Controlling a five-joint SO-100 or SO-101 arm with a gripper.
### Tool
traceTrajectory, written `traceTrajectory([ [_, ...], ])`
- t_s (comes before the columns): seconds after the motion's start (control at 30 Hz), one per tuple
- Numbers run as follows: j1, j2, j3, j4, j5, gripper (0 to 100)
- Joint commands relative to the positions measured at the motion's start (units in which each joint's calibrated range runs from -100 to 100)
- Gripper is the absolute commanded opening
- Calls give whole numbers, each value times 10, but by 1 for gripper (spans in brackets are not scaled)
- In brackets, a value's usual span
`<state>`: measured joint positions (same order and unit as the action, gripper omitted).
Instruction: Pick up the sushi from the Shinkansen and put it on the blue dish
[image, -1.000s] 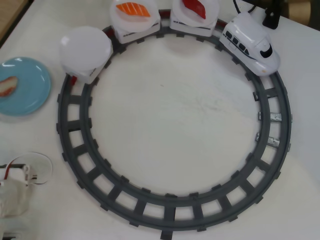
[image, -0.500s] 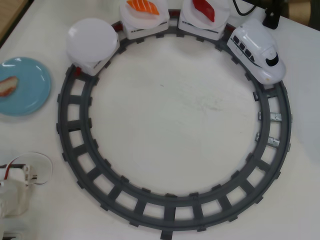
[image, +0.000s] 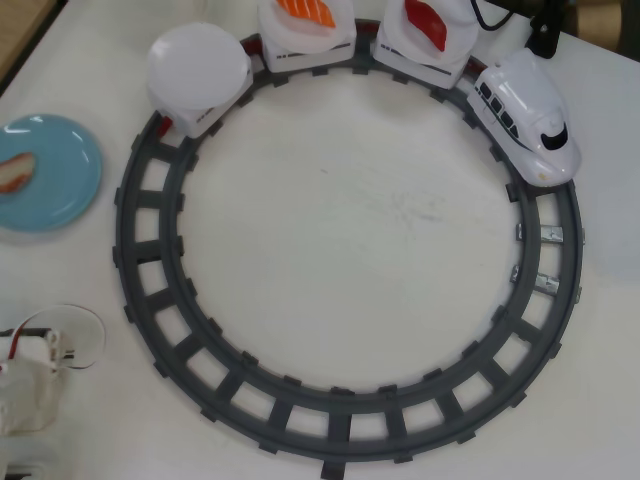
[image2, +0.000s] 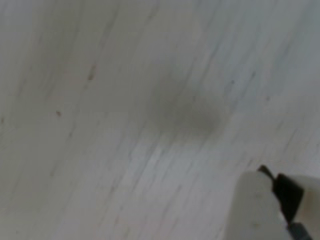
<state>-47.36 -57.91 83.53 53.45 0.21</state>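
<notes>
Overhead view: you'll find the sushi (image: 16, 171) already lying on the blue dish (image: 60, 190) at left edge; Shinkansen (image: 527, 131) sits upper right on the track (image: 340, 425). Placement looks done. Gripper (image2: 270, 200) state: cannot tell from wrist view.

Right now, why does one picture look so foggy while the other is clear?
The wrist view sits close to the pale table, so it is soft and out of focus, with a dim shadow patch. The overhead view is sharper; the shiny light blue round plate shows glare.

Blurred pale table (image2: 125, 100), gripper (image2: 272, 200) corner
</notes>
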Motion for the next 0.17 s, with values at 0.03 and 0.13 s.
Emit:
traceTrajectory([
  [0.03, 0, -4, -2, -8, -4, 3],
  [0.13, 0, -4, -2, -8, -4, 3],
])
